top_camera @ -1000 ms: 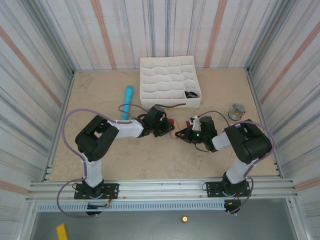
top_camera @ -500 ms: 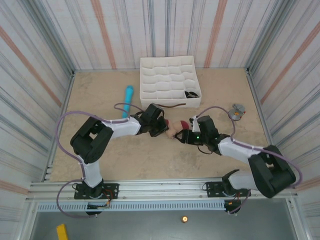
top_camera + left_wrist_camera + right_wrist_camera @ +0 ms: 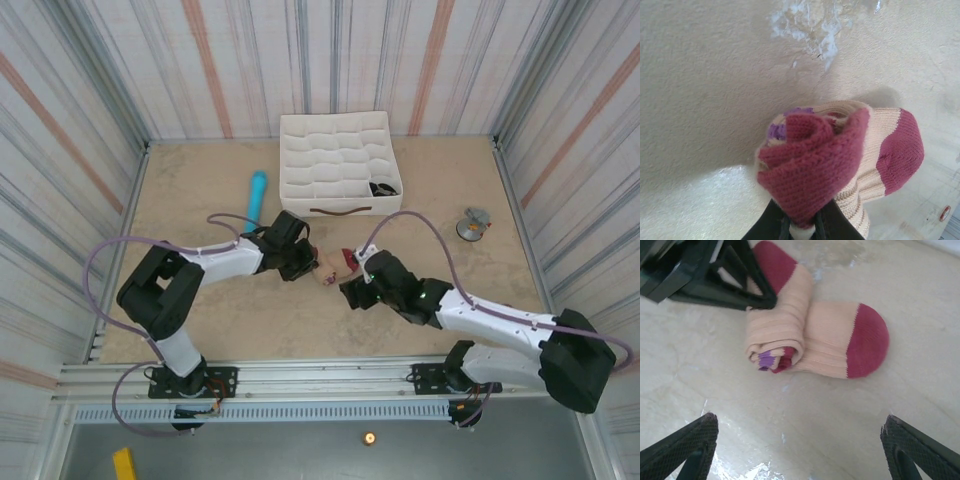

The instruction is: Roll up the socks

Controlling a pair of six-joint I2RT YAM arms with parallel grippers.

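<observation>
The beige sock (image 3: pixel 336 265) with maroon toe and heel lies partly rolled on the table, its purple-striped cuff tucked inside the roll (image 3: pixel 774 356). My left gripper (image 3: pixel 801 228) is shut on the maroon end of the roll (image 3: pixel 812 165). In the top view that gripper (image 3: pixel 310 264) sits at the sock's left side. My right gripper (image 3: pixel 800 450) stands wide open just short of the sock (image 3: pixel 815 340), touching nothing. From above, the right gripper (image 3: pixel 352 288) is just near and right of the sock. A small dark bundle (image 3: pixel 381 187) lies in one compartment of the white tray.
The white compartment tray (image 3: pixel 335 130) stands at the back centre. A light-blue cylinder (image 3: pixel 257 193) lies left of it. A small grey object (image 3: pixel 473 222) sits at the right. Striped walls close in the table on three sides.
My right gripper opened, let go of the sock and rose. The left gripper closed on the roll and shifted it slightly left.
</observation>
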